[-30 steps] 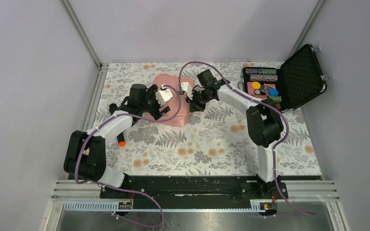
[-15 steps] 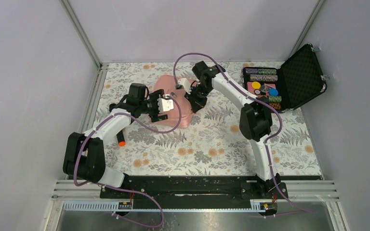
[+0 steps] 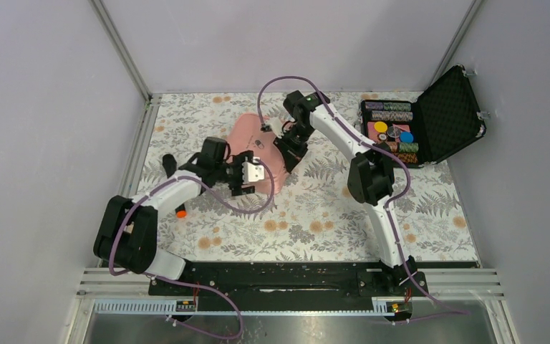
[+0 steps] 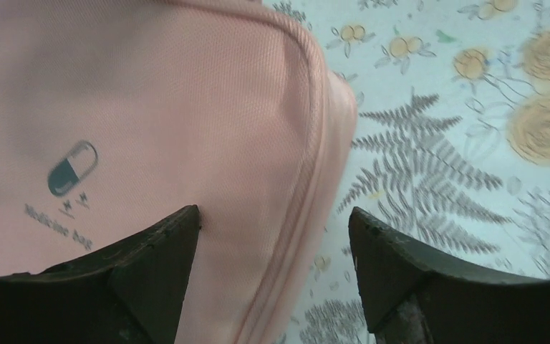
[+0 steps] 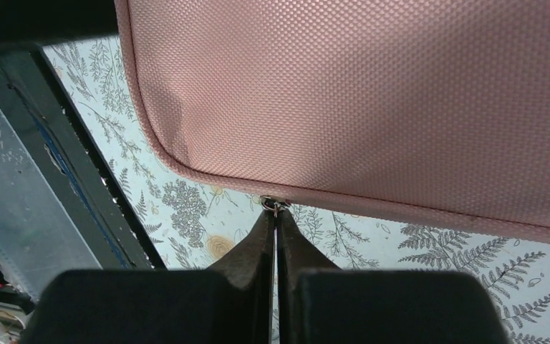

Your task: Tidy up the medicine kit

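Nearer slid my left claw, spread over the pink bag; my right claw pinched the zip tab. Zipping, I guessed: pull steadily next.

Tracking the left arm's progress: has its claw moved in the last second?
Yes. Against the table's back edge, the left claw has come toward the arm bases and rightward, by the medicine kit.

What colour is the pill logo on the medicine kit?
The pill logo is half dark grey, half pale; left wrist view shows it best.
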Motion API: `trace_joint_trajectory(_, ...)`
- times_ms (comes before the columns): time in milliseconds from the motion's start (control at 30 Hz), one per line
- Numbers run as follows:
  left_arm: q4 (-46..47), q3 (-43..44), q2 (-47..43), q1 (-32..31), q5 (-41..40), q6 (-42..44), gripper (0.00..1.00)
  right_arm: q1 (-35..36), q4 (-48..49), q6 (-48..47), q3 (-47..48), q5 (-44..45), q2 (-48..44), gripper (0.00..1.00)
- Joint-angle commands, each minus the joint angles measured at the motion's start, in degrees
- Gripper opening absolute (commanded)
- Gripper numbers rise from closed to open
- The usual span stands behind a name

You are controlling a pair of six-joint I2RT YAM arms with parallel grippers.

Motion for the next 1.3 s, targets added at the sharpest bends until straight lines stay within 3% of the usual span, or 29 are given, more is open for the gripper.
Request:
trace_joint_trajectory(0, 29.36, -8.65, 1.35, -5.78, -10.04, -7.13, 0.71, -0.17, -4.25, 3.17, 1.81, -3.35, -0.74, 0.0)
trace_joint_trajectory(133, 47.75, -12.94, 4.95, -11.03, -20.77, -6.5, 0.45, -0.17, -4.25, 4.15, 2.89, -2.91, -0.44, 0.0)
trace_joint_trajectory(233, 48.23, -9.92, 7.77, -13.87, -29.24, -10.95, 0.0, -0.01, -4.97, 4.02, 2.11, -2.3, -1.0, 0.0)
trace_joint_trajectory(367, 49.35, -7.49, 9.57, -15.02, -35.67, -18.37, 0.0, 0.24, -5.29, 4.58, -2.88, -5.82, -3.17, 0.0)
trace_joint_trajectory(733, 54.68, -4.8, 14.56, -20.09, -49.1, -19.72, 0.0, 3.02, 1.87, 12.01, -14.91, -20.78, -7.81, 0.0)
trace_joint_trajectory(833, 55.31, -3.7, 15.15, -21.01, -50.22, -22.73, 0.0, 3.53, 11.67, 20.42, -20.74, -22.55, -10.36, 0.0)
trace_joint_trajectory(1067, 54.32, -5.29, 13.22, -24.69, -48.0, -25.23, 0.0, 3.42, 49.46, 46.97, -36.12, -18.7, -17.92, 0.0)
trace_joint_trajectory(1200, 49.09, -5.78, 10.3, -25.44, -47.53, -24.39, 0.0, 3.04, 51.5, 47.49, -36.53, -10.59, -19.36, 0.0)
trace_joint_trajectory(1267, 45.05, -5.31, 7.85, -25.0, -48.07, -24.43, 0.1, 1.71, 50.32, 46.72, -36.74, -6.97, -19.93, 0.0)
